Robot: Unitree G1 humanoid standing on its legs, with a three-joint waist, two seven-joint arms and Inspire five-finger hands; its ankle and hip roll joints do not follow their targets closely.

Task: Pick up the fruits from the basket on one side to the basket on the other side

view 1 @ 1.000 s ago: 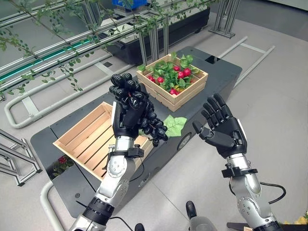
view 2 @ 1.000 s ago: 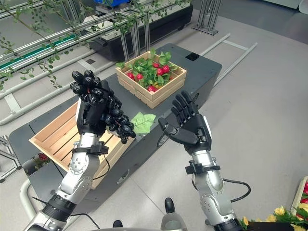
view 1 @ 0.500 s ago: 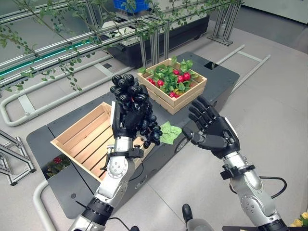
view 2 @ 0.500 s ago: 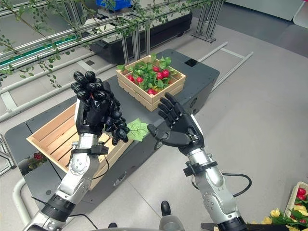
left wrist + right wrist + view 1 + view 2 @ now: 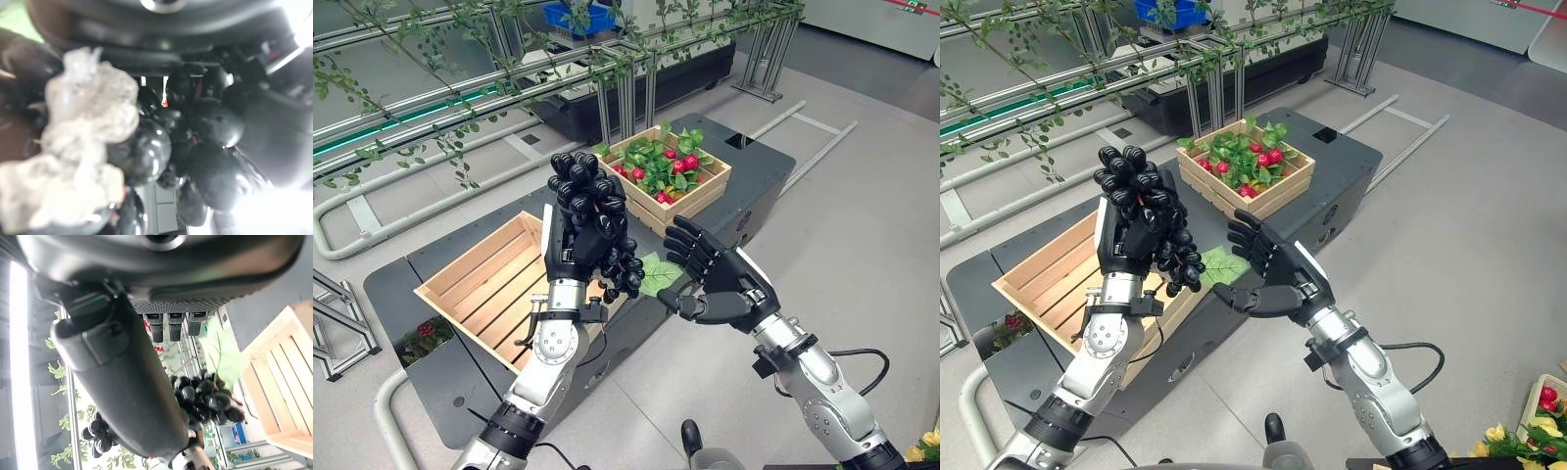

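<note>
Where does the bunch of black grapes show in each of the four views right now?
Left eye view: bunch of black grapes in the left hand, raised over the edge of the empty crate.
Right eye view: same grapes, left of centre, above that crate.
Left wrist view: dark glossy grapes close to the camera.
Right wrist view: grapes seen past the thumb.
Shared landmark: green leaf hanging from the bunch.
</note>
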